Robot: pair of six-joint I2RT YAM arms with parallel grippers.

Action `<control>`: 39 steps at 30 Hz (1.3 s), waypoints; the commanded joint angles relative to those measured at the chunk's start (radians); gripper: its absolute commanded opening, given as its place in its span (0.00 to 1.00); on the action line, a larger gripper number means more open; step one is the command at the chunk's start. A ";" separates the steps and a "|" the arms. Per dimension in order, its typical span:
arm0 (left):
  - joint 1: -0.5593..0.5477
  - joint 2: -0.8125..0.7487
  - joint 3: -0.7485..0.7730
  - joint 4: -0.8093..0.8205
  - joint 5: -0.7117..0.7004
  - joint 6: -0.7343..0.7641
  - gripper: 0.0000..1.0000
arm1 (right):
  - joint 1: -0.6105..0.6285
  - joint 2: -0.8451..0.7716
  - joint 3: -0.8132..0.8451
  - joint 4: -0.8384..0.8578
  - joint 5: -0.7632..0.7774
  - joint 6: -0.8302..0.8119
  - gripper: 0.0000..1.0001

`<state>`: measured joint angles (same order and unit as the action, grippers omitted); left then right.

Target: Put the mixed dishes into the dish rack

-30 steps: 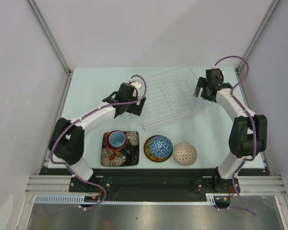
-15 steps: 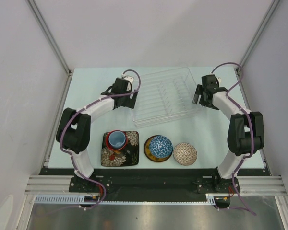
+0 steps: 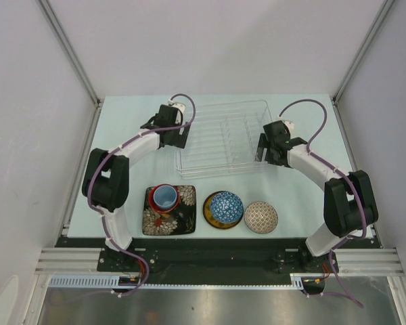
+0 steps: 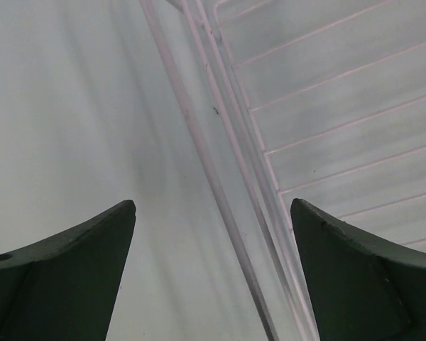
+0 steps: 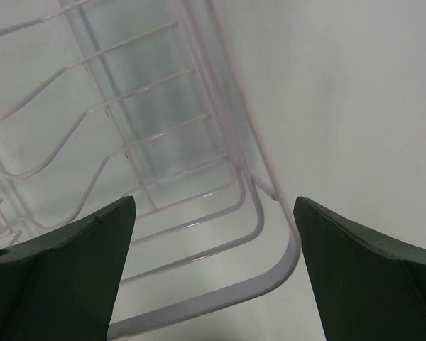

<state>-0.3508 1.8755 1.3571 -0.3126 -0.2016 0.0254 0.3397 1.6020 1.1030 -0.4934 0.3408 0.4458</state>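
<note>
The clear dish rack [image 3: 222, 137] lies empty at the back middle of the table. My left gripper [image 3: 176, 137] is open, its jaws astride the rack's left wall [image 4: 199, 142]. My right gripper [image 3: 262, 147] is open, its jaws astride the rack's right near corner [image 5: 270, 273]. Along the front, a pale blue cup [image 3: 165, 196] sits inside the red-lined mug [image 3: 175, 198] on the black square floral plate [image 3: 169, 218]. The blue patterned bowl [image 3: 227, 205] rests on the yellow saucer [image 3: 210, 217]. The brownish patterned bowl [image 3: 260, 217] stands to its right.
Grey walls with metal frame posts close in the pale green table [image 3: 122, 122] on three sides. The arm bases stand on a black rail [image 3: 203, 256] at the near edge, just in front of the row of dishes.
The rack has turned from skewed to square with the table and shifted left and nearer. The left gripper moved back along its left side. The right gripper moved left and nearer with its right corner.
</note>
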 commanded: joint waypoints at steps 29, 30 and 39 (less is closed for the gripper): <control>0.027 0.151 0.502 -0.152 0.146 0.039 0.93 | 0.091 -0.192 -0.045 0.033 0.001 0.050 1.00; 0.033 0.139 0.484 -0.145 0.143 0.045 0.94 | 0.094 -0.201 -0.043 0.029 0.000 0.045 1.00; 0.098 -0.214 0.272 -0.266 0.224 0.087 0.98 | 0.221 -0.352 -0.003 -0.005 -0.159 0.022 1.00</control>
<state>-0.2802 1.9446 1.7500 -0.5201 -0.0483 0.0723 0.4633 1.3361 1.0531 -0.5079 0.3134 0.4858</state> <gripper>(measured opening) 0.972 0.996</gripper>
